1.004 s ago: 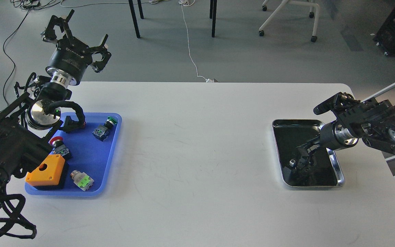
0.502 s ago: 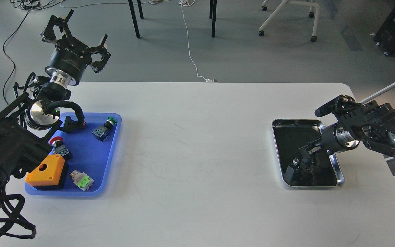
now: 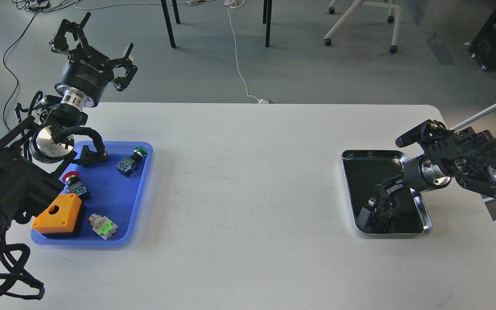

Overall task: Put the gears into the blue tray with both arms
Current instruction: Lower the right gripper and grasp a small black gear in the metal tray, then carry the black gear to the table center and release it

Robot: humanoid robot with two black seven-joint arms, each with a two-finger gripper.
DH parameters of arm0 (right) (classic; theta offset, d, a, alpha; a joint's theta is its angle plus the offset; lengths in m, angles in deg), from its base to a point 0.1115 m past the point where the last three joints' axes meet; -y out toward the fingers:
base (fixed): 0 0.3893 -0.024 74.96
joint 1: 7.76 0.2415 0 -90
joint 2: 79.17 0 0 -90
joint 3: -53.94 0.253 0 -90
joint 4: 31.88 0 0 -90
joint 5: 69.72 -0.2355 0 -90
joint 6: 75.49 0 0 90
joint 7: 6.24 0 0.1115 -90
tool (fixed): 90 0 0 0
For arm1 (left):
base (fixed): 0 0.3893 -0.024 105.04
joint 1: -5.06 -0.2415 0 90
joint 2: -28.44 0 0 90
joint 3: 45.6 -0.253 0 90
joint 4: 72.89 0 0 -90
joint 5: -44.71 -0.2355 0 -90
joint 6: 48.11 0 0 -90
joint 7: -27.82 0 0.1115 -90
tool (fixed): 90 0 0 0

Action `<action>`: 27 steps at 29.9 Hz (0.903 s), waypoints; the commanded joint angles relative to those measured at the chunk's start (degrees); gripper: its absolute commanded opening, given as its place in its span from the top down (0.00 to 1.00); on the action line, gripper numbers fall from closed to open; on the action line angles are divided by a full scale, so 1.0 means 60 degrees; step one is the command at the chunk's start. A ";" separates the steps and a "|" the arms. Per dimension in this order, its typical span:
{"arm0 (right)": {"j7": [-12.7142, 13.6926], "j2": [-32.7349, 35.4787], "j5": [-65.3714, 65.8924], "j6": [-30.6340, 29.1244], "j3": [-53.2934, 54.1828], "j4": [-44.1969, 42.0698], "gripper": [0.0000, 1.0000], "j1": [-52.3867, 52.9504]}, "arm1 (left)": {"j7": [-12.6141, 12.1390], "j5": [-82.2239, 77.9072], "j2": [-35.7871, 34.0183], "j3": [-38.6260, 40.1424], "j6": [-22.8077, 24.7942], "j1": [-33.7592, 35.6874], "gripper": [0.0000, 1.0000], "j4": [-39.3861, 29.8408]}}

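White desk (image 3: 248,181) carries the blue tray (image 3: 114,198) at left, the steel tray (image 3: 353,172) at right, where the right hand (image 3: 379,206), grip untellable, reaches for unseen gears, likely light, stiff, best pinched rim-wise; left hand (image 3: 91,38) splayed aloft.

The right tool (image 3: 377,207) blends into the steel tray's (image 3: 425,217) dark bottom, so its fingers cannot be told apart. Any gears there are too small to see.
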 commanded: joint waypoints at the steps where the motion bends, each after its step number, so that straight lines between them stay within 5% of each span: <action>1: -0.0032 0.0015 0.0006 -0.0012 -0.0015 0.0011 0.81 0.0016 | 0.0000 0.0000 -0.0015 0.0000 -0.0001 0.0000 0.02 0.0000; 17: -0.0251 0.0103 -0.0068 -0.0056 0.0248 0.0948 0.85 0.1757 | -0.0014 0.0000 -0.0176 0.0000 -0.0001 0.0015 0.02 0.0000; 27: -0.0266 0.0103 -0.0287 0.0002 0.2533 0.2208 0.86 0.2008 | -0.0029 -0.0014 -0.0600 -0.0015 -0.0001 0.0044 0.02 0.0014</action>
